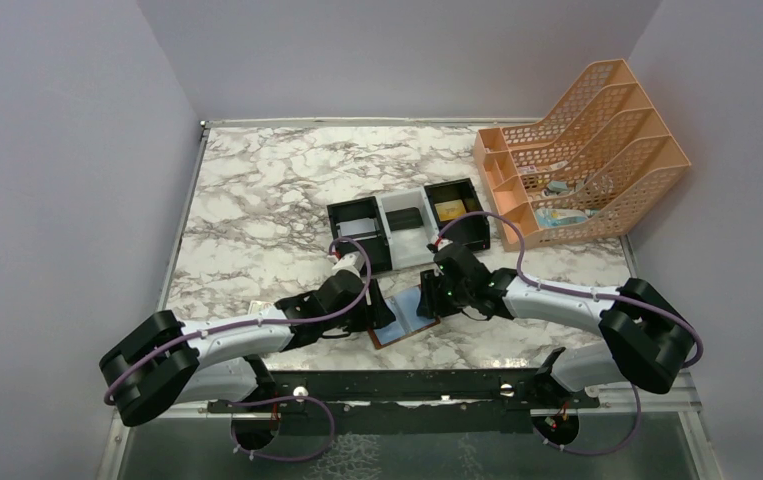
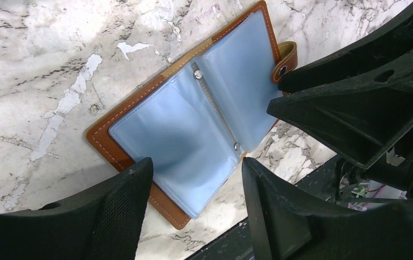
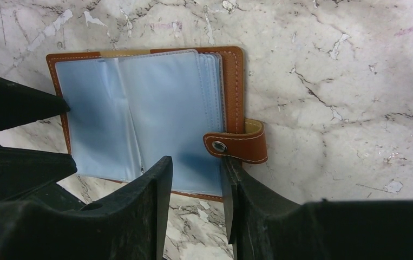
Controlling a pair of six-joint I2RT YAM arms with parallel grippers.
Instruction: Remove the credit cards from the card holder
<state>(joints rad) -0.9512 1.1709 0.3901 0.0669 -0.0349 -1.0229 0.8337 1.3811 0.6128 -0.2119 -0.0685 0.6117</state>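
The card holder [image 2: 177, 130] is a brown leather wallet lying open and flat on the marble, pale blue pockets up, near the table's front edge [image 1: 409, 322]. Its snap tab [image 3: 236, 145] sticks out on one side. No credit card shows clearly inside the pockets. My left gripper [image 2: 192, 162] is open and hovers over one end of the left page. My right gripper [image 3: 196, 160] is open over the other page, with one finger [image 3: 231, 179] at the snap tab. Both grippers are empty.
A black-and-white three-compartment tray [image 1: 407, 215] stands just behind the wallet, with a gold-yellow card [image 1: 449, 210] in its right part and a pale card [image 1: 357, 228] in its left. An orange file rack [image 1: 582, 160] stands at the back right. A small pale card [image 1: 256, 306] lies just behind my left arm.
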